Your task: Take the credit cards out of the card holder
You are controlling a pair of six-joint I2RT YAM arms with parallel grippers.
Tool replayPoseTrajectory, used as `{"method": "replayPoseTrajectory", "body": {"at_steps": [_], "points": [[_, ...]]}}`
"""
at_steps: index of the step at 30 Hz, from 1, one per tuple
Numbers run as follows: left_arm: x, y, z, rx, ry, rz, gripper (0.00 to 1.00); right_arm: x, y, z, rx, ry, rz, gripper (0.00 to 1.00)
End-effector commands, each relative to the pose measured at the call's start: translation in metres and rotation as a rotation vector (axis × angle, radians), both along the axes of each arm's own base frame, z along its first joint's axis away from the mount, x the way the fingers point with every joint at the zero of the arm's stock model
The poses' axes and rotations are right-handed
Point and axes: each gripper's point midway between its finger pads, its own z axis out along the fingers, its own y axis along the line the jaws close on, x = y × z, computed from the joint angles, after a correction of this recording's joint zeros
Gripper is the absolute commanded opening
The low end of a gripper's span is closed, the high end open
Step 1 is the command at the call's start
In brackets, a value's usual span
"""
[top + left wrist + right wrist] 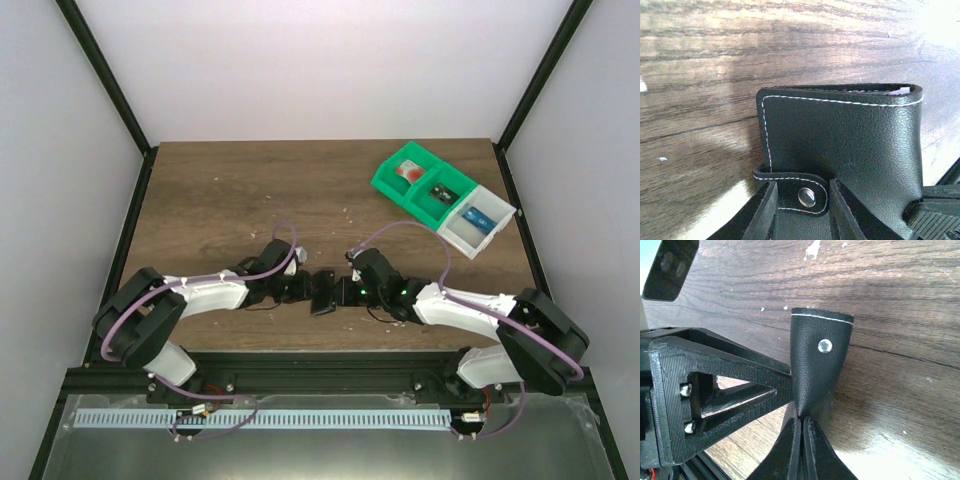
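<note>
Right gripper (801, 426) pinched shut on holder (819, 371) edge, near table (220, 200) centre. Left gripper (803, 201) astride snap tab (789, 185); clamping undeterminable. White card edge (900, 91) inside holder. Small items inside far-right bins (424, 210).

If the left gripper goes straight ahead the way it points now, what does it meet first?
Most likely the card holder: its snap tab lies inside the left gripper, the body close beyond.

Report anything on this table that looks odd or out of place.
Small white flecks litter the wood table near the black holder, like chips or crumbs. A white card edge pokes from the holder's top. Nothing looks spilled or broken.
</note>
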Motion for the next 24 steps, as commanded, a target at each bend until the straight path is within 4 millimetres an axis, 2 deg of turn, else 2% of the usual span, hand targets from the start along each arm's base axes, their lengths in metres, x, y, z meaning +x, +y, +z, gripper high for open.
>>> {"method": "replayPoseTrajectory", "body": {"at_steps": [1, 9, 13, 18, 24], "points": [[0.009, 0.017, -0.003, 0.101, -0.048, 0.039, 0.3, -0.002, 0.012, 0.017, 0.056, -0.027, 0.031, 0.01], [0.011, 0.022, 0.006, 0.121, -0.078, 0.048, 0.26, -0.003, 0.01, 0.014, 0.052, -0.022, 0.029, 0.01], [0.011, 0.021, 0.008, 0.113, -0.078, 0.044, 0.21, -0.004, 0.009, 0.011, 0.046, -0.018, 0.028, 0.01], [0.008, 0.018, 0.009, 0.089, -0.074, 0.028, 0.13, -0.006, 0.007, 0.006, 0.04, -0.005, 0.023, 0.01], [0.0, 0.006, 0.01, 0.008, -0.047, -0.008, 0.13, -0.006, 0.008, 0.007, 0.047, -0.006, 0.026, 0.0]]}}
